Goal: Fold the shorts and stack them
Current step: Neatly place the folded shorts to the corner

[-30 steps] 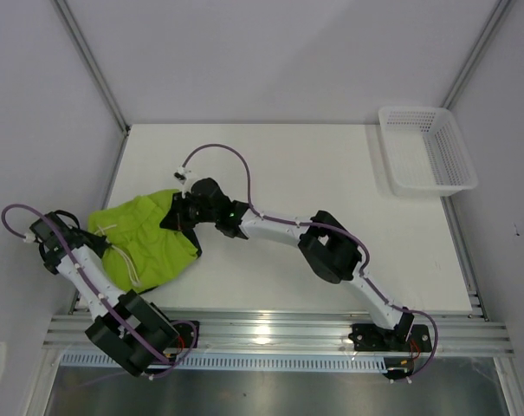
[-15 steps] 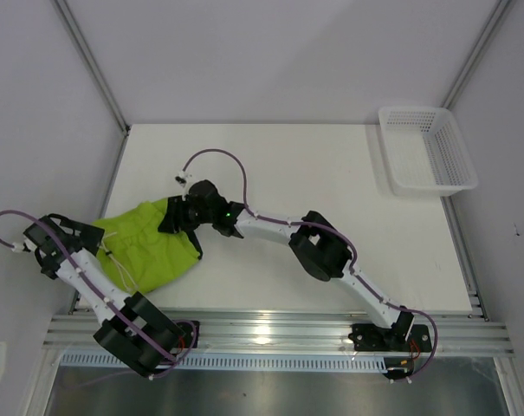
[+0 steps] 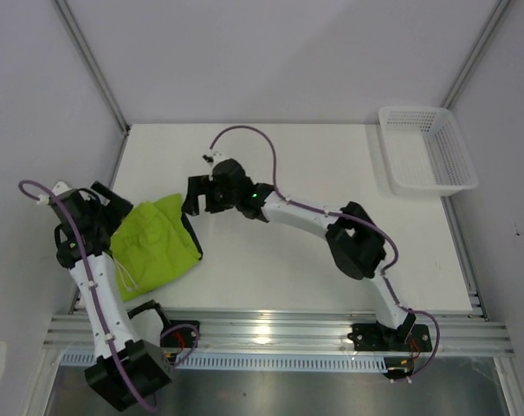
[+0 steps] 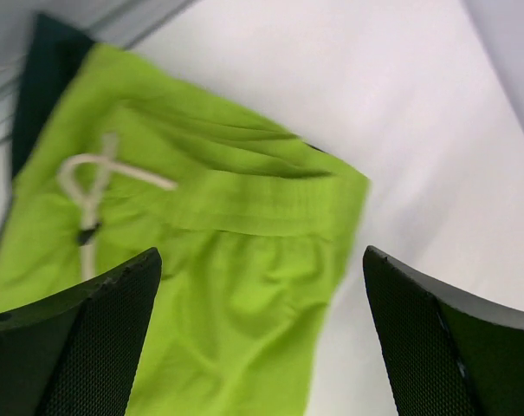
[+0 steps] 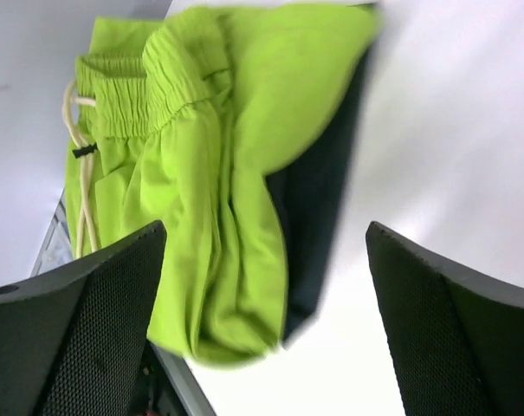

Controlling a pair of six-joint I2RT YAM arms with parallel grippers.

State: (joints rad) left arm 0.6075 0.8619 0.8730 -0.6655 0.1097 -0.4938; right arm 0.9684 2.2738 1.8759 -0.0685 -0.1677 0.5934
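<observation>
Stack looks close to done: green pair on top of dark pair, both grippers spread wide and holding nothing.

Lime green shorts (image 3: 155, 243) lie bunched over the dark shorts (image 5: 318, 225) at the table's (image 3: 313, 173) near-left side, with only a dark edge peeking out on the right. The fold is rumpled and the waistband and drawstring (image 4: 88, 178) show, so it probably needs tidying. Left gripper (image 4: 260, 260) hovers above the pile and right gripper (image 5: 266, 230) is over its far edge. White basket (image 3: 415, 110) sits well apart in the far-right corner; nothing blocks access.
</observation>
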